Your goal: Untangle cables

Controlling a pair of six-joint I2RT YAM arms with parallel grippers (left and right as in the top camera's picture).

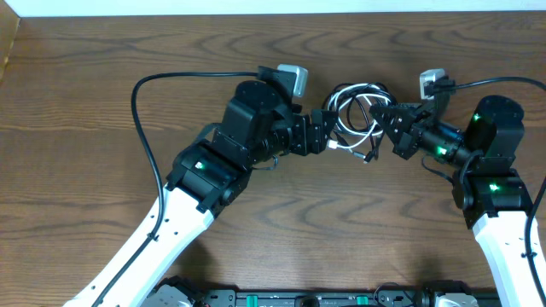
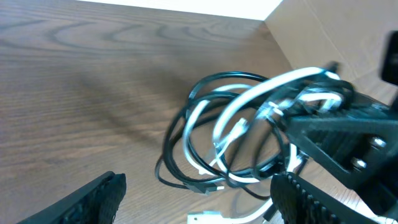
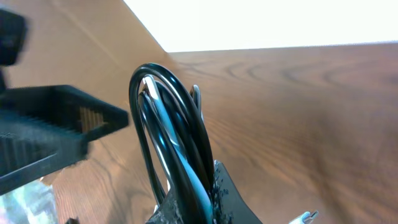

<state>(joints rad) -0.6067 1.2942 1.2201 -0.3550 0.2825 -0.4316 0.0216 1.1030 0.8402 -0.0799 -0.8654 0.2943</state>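
Thin black and white cables (image 1: 357, 102) tangled in overlapping loops; the whole bundle raised.

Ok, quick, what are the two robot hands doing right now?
Left gripper: open, holding nothing.
Right gripper: shut on the cables.

readable text: none | labels, brands, numbers, signs: none legible

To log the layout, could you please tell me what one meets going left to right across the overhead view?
Left arm, left fingers, the cables, right fingers, right arm.
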